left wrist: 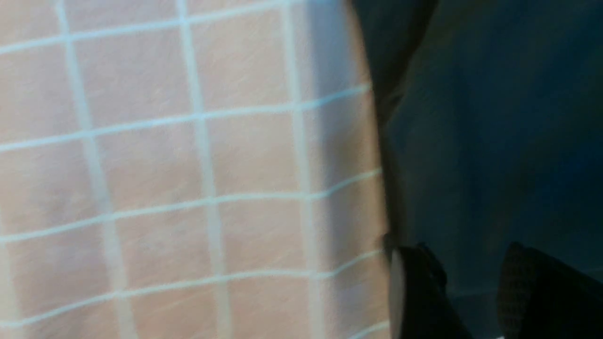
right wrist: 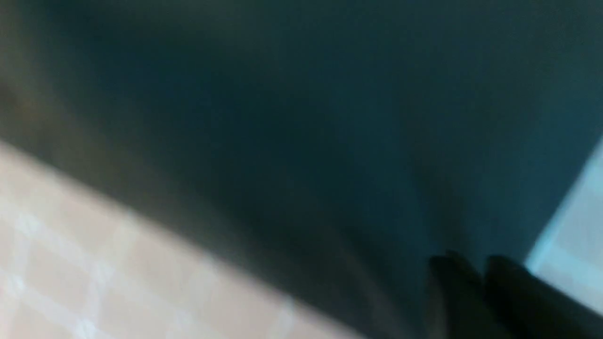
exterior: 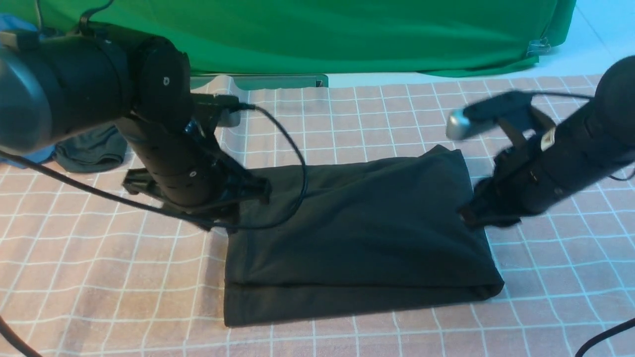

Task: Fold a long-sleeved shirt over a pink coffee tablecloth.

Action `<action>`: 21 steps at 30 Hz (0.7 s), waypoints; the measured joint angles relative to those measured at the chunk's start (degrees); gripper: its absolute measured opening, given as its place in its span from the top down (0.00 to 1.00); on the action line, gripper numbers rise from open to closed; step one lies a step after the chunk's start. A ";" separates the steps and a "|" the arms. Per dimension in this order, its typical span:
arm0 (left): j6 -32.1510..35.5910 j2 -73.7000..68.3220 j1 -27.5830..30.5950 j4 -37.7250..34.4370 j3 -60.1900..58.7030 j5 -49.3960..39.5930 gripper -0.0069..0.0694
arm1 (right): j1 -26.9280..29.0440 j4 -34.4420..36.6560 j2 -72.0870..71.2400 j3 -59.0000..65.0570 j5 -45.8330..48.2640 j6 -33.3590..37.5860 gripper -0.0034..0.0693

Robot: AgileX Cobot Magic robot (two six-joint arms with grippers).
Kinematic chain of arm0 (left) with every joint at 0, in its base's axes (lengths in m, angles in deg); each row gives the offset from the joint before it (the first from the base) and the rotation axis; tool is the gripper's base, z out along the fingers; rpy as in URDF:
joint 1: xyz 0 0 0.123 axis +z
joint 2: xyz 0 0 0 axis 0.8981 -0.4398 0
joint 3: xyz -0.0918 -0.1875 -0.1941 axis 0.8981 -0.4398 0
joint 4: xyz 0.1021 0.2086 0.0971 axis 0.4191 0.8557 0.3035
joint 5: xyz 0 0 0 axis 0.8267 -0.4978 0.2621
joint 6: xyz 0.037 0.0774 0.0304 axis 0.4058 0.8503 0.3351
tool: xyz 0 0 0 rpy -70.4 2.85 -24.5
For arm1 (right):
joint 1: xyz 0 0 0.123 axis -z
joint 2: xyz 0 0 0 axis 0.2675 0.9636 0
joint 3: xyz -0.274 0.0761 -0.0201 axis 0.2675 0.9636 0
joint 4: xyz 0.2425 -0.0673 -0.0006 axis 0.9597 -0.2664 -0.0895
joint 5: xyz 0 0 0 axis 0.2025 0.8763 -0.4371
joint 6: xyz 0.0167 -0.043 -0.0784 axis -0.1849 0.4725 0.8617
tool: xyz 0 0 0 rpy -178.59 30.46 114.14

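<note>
The long-sleeved shirt (exterior: 357, 228) lies as a black folded rectangle in the middle of the pink coffee tablecloth (exterior: 99, 267). My left gripper (exterior: 243, 203) is low at the shirt's left edge. In the left wrist view it (left wrist: 471, 268) is open, its fingers (left wrist: 414, 287) apart over the shirt (left wrist: 494, 117), right beside the tablecloth (left wrist: 165, 165). My right gripper (exterior: 469, 213) sits at the shirt's right edge, blurred. In the right wrist view it (right wrist: 478, 270) looks shut, fingertips nearly together above the shirt (right wrist: 306, 117). Blur hides any pinched fabric.
A green cloth (exterior: 347, 34) hangs along the back. A smaller dark grey garment (exterior: 92, 151) and a blue garment (exterior: 15, 22) lie at the far left behind my left arm. The left arm's cable (exterior: 297, 163) loops over the shirt.
</note>
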 joint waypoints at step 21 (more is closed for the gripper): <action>-0.64 -11.84 -0.03 -5.46 0.13 6.12 0.90 | -2.03 -1.72 12.49 -0.06 0.40 -4.31 0.90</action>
